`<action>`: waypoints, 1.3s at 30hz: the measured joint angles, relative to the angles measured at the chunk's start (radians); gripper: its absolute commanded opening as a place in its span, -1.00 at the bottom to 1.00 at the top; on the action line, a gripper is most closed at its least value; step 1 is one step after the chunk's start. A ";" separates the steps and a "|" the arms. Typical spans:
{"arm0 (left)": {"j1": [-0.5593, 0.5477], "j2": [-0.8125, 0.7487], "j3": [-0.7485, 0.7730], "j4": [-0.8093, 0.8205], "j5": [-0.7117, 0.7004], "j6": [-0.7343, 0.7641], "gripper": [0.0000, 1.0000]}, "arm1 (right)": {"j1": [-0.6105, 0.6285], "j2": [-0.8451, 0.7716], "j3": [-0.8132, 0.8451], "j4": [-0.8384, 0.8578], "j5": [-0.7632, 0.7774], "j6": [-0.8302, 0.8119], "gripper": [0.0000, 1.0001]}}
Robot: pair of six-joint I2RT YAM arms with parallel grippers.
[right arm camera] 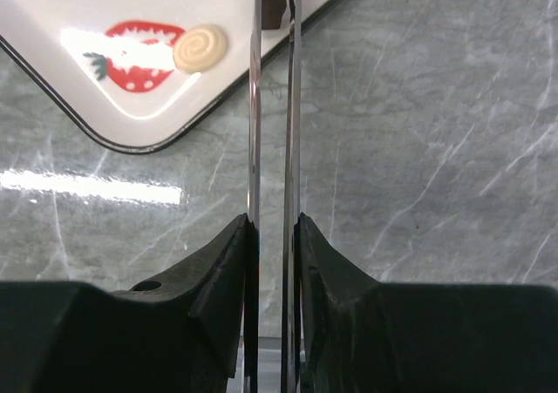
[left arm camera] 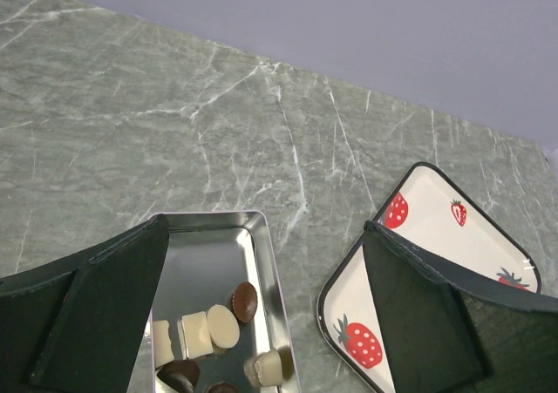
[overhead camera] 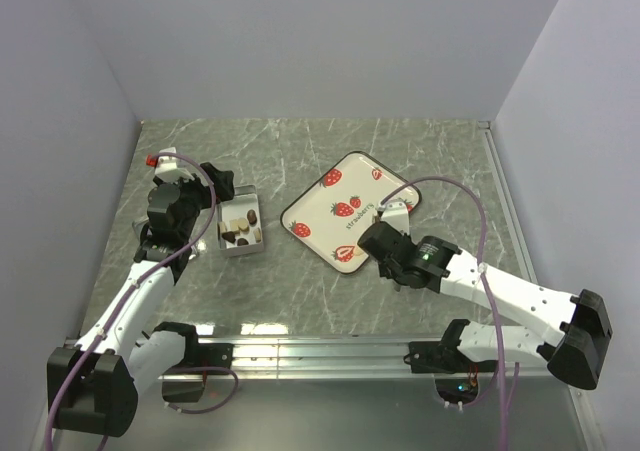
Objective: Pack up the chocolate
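Observation:
A small open metal tin at the left holds several chocolates, dark brown and cream. In the left wrist view the tin and chocolates lie just below my left gripper, which is open and empty above the tin's far edge; it also shows in the top view. My right gripper is shut on thin metal tweezers. Their tips pinch a dark brown chocolate at the edge of the strawberry tray. A cream swirl chocolate lies on the tray.
The strawberry-printed tray sits mid-table, right of the tin, with my right gripper at its near right edge. The tray's corner shows in the left wrist view. White walls enclose the marble table on three sides.

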State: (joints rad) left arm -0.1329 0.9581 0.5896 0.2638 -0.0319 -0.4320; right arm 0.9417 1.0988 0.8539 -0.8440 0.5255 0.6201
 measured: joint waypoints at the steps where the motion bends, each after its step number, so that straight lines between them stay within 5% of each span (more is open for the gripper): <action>1: 0.000 0.000 0.000 0.000 0.000 0.000 0.99 | 0.000 0.000 0.008 0.000 0.005 -0.004 -0.38; 16: 0.000 0.000 0.000 0.000 0.000 0.000 0.99 | 0.000 0.055 0.111 0.019 0.016 -0.066 -0.39; 27: 0.000 0.000 0.000 0.000 0.000 0.000 0.99 | 0.015 0.243 0.286 0.088 -0.008 -0.161 -0.43; 39: -0.002 0.001 0.000 0.000 -0.006 0.000 0.99 | 0.170 0.498 0.570 0.159 -0.113 -0.307 -0.44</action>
State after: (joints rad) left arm -0.1345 0.9588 0.5900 0.2638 -0.0376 -0.4320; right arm 1.1118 1.5967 1.4235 -0.6853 0.4129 0.3126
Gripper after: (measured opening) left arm 0.995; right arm 0.334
